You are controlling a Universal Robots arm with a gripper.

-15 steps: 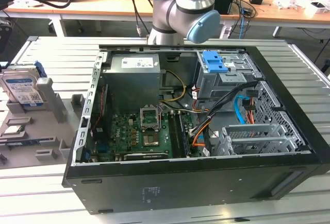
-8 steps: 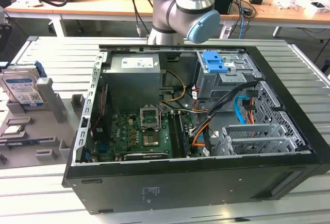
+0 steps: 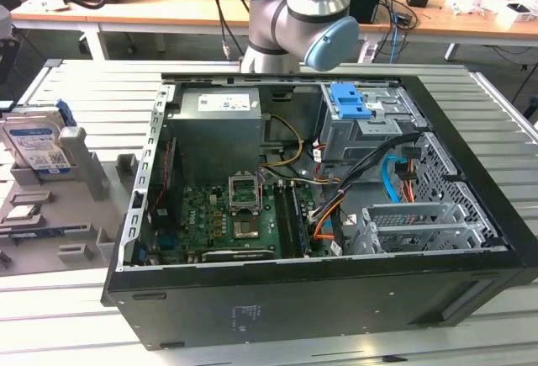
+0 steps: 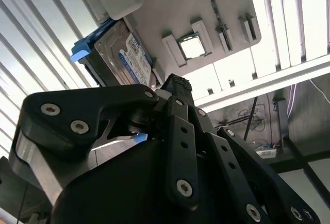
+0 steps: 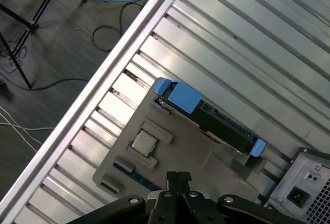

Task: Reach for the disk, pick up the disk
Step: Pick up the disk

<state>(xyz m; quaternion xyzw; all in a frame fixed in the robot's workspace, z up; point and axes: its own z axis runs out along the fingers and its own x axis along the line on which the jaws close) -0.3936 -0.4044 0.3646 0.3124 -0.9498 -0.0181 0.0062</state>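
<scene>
The disk [image 3: 37,145] is a silver drive with a white-and-blue label and blue side rails. It stands on edge in a grey fixture [image 3: 80,206] at the exterior view's left. In the first wrist view I look down on the disk [image 5: 221,126], with a blue rail at each end, and my gripper [image 5: 178,175] hangs above the fixture, apart from the disk. Its black fingertips meet, with nothing between them. In the second wrist view the disk [image 4: 124,59] lies beyond the tip of my gripper [image 4: 178,81].
An open computer case [image 3: 336,299] takes up the middle of the slatted metal table [image 3: 92,88]. The arm [image 3: 307,21] rises behind it. The fixture [image 5: 180,152] also holds a small square chip [image 5: 144,142]. Cables lie on the floor past the table edge [image 5: 103,74].
</scene>
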